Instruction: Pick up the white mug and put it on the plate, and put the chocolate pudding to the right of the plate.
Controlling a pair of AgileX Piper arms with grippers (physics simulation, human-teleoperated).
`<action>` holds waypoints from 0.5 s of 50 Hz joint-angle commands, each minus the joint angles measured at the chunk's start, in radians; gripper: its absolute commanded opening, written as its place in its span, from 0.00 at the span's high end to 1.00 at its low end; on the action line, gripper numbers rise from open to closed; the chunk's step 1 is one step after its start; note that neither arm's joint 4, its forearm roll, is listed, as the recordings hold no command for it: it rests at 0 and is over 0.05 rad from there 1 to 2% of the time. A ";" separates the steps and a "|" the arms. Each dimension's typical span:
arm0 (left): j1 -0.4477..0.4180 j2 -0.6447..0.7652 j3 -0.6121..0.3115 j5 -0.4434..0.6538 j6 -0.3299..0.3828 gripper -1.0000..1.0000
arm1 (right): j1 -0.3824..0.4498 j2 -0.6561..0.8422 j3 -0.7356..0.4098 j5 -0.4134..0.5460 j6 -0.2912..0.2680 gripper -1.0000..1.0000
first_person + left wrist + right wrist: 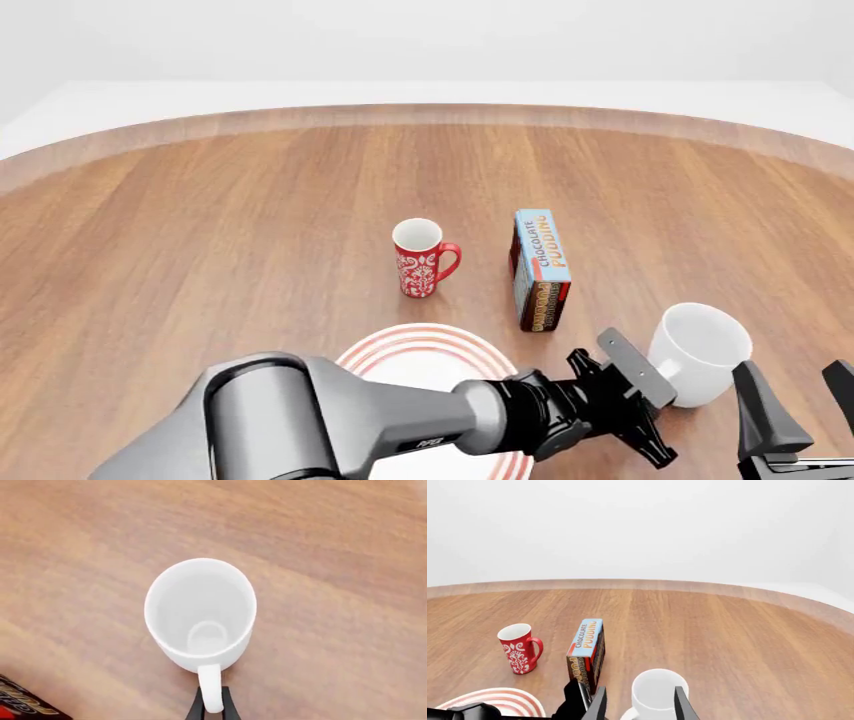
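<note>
The white mug (200, 610) fills the left wrist view from above, its loop handle squeezed between the fingers of my left gripper (213, 706), which is shut on it. In the front view the left arm reaches across the plate (400, 345) to the white mug (697, 348) at the front right; whether the mug is off the table I cannot tell. The chocolate pudding (541, 262) stands on edge behind the plate's right side. My right gripper (805, 395) stands open just right of the mug, holding nothing.
A slim red mug (424, 258) with a white floral pattern stands upright behind the plate, left of the pudding carton. The wooden table's curved far edge (441, 112) runs across the back. The left arm's grey body crosses the plate's middle.
</note>
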 commanded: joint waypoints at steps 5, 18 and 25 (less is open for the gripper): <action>0.010 -0.002 0.002 0.006 0.024 1.00 | 0.000 0.000 0.000 0.000 0.000 0.00; 0.028 -0.048 0.012 0.010 0.063 1.00 | 0.005 0.000 -0.002 -0.001 0.010 0.00; 0.036 -0.086 0.039 -0.005 0.070 1.00 | 0.005 -0.002 -0.002 0.000 0.010 0.00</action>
